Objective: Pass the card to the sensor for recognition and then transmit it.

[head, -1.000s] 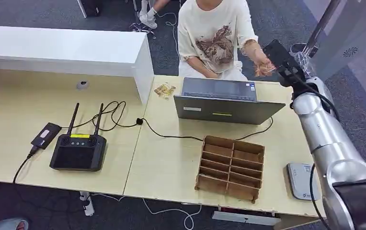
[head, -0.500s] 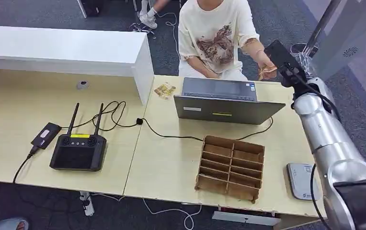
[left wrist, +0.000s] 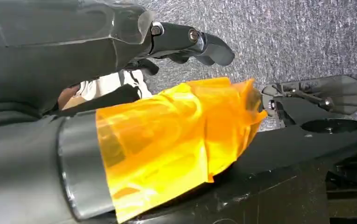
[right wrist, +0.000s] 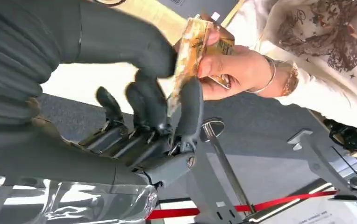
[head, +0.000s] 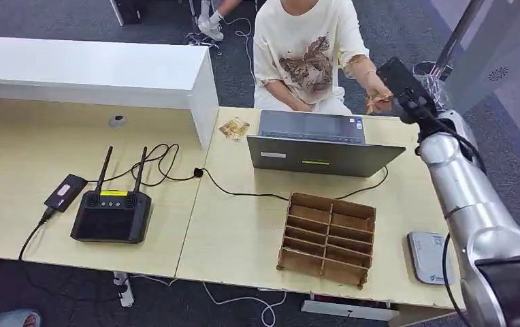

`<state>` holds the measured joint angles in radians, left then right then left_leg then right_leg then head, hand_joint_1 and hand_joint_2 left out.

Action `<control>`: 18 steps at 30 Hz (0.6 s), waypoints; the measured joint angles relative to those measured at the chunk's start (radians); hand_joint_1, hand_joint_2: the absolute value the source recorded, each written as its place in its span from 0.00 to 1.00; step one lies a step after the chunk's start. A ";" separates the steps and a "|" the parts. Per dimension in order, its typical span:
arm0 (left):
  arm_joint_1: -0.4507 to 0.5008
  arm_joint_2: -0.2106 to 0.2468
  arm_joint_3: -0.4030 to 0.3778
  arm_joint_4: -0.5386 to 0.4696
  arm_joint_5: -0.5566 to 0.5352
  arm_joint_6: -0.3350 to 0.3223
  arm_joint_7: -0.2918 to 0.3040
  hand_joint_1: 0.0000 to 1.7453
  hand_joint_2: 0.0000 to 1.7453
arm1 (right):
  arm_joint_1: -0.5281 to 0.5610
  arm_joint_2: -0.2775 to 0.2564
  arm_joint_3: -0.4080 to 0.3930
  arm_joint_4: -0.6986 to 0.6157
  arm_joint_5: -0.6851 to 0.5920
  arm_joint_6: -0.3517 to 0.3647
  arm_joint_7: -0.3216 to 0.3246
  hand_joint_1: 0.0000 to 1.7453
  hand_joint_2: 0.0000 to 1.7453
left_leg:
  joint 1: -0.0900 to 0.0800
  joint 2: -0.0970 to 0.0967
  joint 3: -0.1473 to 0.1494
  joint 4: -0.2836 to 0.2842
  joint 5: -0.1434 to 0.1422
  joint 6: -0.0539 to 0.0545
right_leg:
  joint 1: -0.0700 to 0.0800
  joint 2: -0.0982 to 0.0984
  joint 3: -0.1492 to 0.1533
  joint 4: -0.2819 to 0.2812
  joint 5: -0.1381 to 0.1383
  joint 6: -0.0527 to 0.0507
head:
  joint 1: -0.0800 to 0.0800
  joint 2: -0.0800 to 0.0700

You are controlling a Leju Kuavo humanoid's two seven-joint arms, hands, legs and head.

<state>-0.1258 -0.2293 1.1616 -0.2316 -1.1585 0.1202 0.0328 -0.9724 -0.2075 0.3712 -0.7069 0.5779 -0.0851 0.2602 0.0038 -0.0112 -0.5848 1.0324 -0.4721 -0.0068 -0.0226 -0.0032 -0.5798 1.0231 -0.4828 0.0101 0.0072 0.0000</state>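
1. The right hand (right wrist: 158,116) is raised past the desk's far right corner, thumb and dark fingers closing on the card (right wrist: 188,56).
2. A person's hand (right wrist: 235,70) pinches the same card from the other side.
3. On the desk (head: 244,231) sit a laptop (head: 322,153), a cardboard divider box (head: 327,238) and the sensor (head: 429,257) at the near right edge.
4. The left hand (left wrist: 186,44) holds nothing, its fingers curled.

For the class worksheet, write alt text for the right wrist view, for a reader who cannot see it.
The robot's right hand and a person's hand both hold a yellowish card edge-on; the robot's thumb and one finger pinch it. Behind are the person's cream printed T-shirt and grey carpet.
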 joint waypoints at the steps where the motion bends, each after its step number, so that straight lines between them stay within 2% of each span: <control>1: 0.000 0.000 0.000 0.000 0.000 0.000 0.000 0.00 0.00 | 0.001 -0.001 0.000 0.000 0.000 0.000 0.000 0.00 1.00 | 0.000 0.000 0.000 0.000 0.000 0.000 | 0.000 0.000 0.000 0.000 0.000 0.000 | 0.000 0.000; 18: 0.000 0.000 -0.011 0.000 0.001 0.000 -0.002 0.00 0.00 | 0.012 -0.019 -0.001 0.000 -0.003 -0.019 -0.013 0.00 1.00 | 0.000 0.000 0.000 0.000 0.000 0.000 | 0.000 0.000 0.000 0.000 0.000 0.000 | 0.000 0.000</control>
<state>-0.1255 -0.2293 1.1509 -0.2312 -1.1578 0.1205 0.0313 -0.9599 -0.2262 0.3700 -0.7069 0.5749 -0.1041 0.2468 0.0039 -0.0112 -0.5847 1.0325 -0.4720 -0.0068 -0.0226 -0.0031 -0.5798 1.0231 -0.4828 0.0101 0.0073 0.0000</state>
